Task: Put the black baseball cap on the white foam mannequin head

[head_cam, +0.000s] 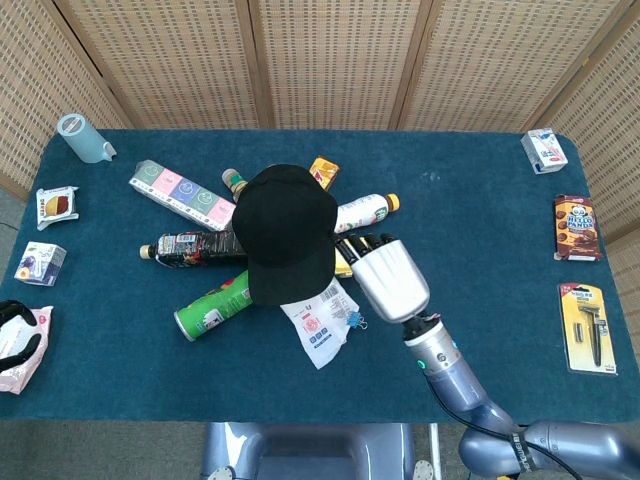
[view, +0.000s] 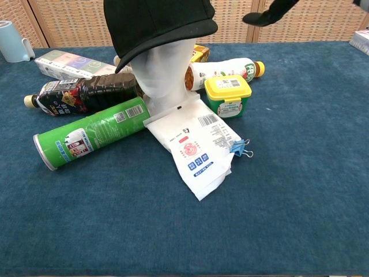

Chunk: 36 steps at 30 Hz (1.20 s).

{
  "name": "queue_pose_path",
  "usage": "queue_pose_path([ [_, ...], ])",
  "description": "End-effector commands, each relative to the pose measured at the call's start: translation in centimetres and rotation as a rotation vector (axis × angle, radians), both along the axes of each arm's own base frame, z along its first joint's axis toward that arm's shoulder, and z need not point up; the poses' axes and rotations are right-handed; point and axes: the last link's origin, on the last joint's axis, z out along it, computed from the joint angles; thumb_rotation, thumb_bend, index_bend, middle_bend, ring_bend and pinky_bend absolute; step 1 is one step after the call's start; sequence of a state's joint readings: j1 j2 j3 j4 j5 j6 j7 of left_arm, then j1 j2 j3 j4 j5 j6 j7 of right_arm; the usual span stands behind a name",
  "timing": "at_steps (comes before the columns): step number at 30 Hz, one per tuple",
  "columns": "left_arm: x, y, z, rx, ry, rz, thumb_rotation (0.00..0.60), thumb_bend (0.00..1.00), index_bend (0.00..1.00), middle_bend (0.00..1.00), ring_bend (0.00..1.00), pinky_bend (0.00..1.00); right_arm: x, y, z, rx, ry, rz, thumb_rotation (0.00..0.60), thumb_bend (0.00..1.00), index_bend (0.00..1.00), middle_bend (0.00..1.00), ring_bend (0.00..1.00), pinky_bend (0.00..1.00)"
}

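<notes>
The black baseball cap (head_cam: 283,230) sits on the white foam mannequin head (view: 164,69), brim toward the front edge of the table. In the head view the cap hides the mannequin head completely. In the chest view the cap (view: 155,23) covers the top of the head, with the white face and neck showing below the brim. My right hand (head_cam: 388,275) hovers just right of the cap, clear of it, fingers extended and holding nothing. Only its dark fingertips (view: 270,11) show at the top of the chest view. My left hand shows only at the left edge of the head view.
Around the mannequin's base lie a green can (view: 86,135), a dark bottle (view: 81,92), a white bottle (view: 222,70), a yellow-lidded tub (view: 228,95), a white pouch (view: 196,147) and a blue clip (view: 241,148). Small boxes (head_cam: 577,228) line the table's right edge.
</notes>
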<state>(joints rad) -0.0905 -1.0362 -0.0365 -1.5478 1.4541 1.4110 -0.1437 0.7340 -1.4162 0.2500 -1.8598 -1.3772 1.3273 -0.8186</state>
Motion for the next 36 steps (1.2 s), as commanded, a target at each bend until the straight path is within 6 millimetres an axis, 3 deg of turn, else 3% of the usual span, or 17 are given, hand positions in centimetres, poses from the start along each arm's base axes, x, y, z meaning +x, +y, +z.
queue_pose_path([
  [1,0.0,0.0,-0.2,-0.006,0.004,0.009,0.6,0.31,0.5,0.44,0.36,0.35,-2.0,-0.1,1.3,-0.018,-0.001,-0.059,0.6,0.29,0.23,0.43,0.56,0.71],
  [10,0.0,0.0,-0.4,-0.014,0.024,0.037,0.6,0.31,0.5,0.44,0.36,0.35,-7.2,0.6,2.7,-0.043,0.071,-0.172,0.6,0.37,0.42,0.55,0.65,0.75],
  [12,0.0,-0.1,-0.5,-0.016,0.026,0.044,0.6,0.31,0.5,0.44,0.36,0.35,-9.4,1.0,2.9,-0.043,0.082,-0.233,0.6,0.38,0.47,0.58,0.68,0.78],
  [22,-0.1,-0.7,-1.5,0.0,0.045,0.04,0.6,0.31,0.52,0.44,0.36,0.38,-15.8,2.3,3.4,-0.03,0.046,-0.399,0.6,0.46,0.69,0.74,0.86,0.91],
  [36,0.5,-2.1,-3.3,0.015,0.023,-0.004,0.6,0.32,0.53,0.44,0.36,0.39,-22.3,6.0,4.7,-0.054,-0.017,-0.54,0.6,0.48,0.73,0.78,0.88,0.94],
])
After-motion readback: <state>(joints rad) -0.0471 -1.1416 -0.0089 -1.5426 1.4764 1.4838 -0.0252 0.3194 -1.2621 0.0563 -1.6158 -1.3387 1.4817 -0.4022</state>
